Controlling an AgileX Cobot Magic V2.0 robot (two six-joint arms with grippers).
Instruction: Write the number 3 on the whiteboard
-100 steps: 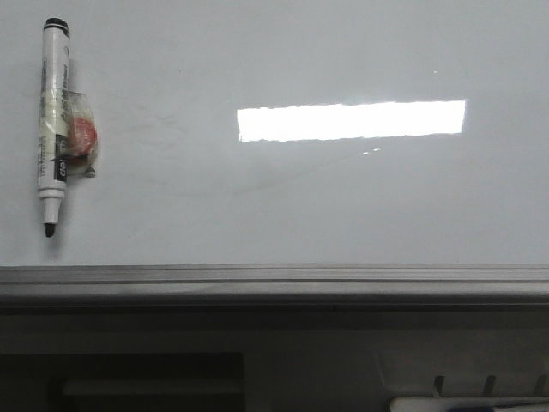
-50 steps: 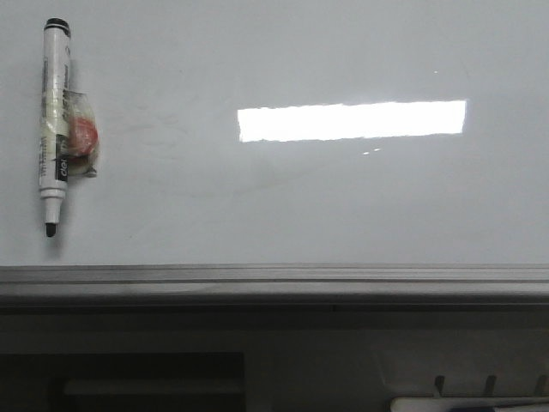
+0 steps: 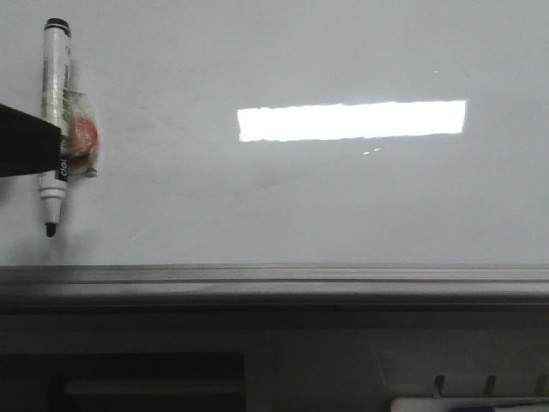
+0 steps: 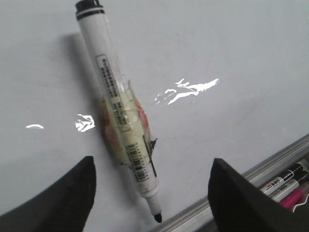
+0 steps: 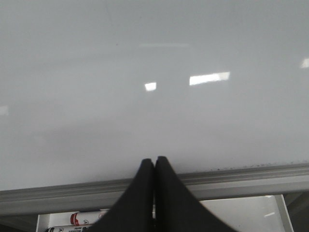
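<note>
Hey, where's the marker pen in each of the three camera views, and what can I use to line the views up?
Front view: the marker lies on the whiteboard at far left, tip toward the ledge, a dark gripper part crossing its barrel.
Left wrist view: the marker runs down the middle, between the open left gripper jaws.
Right wrist view: not in it; the right gripper is shut.
Shared landmark: the grey ledge along the whiteboard's edge.
</note>
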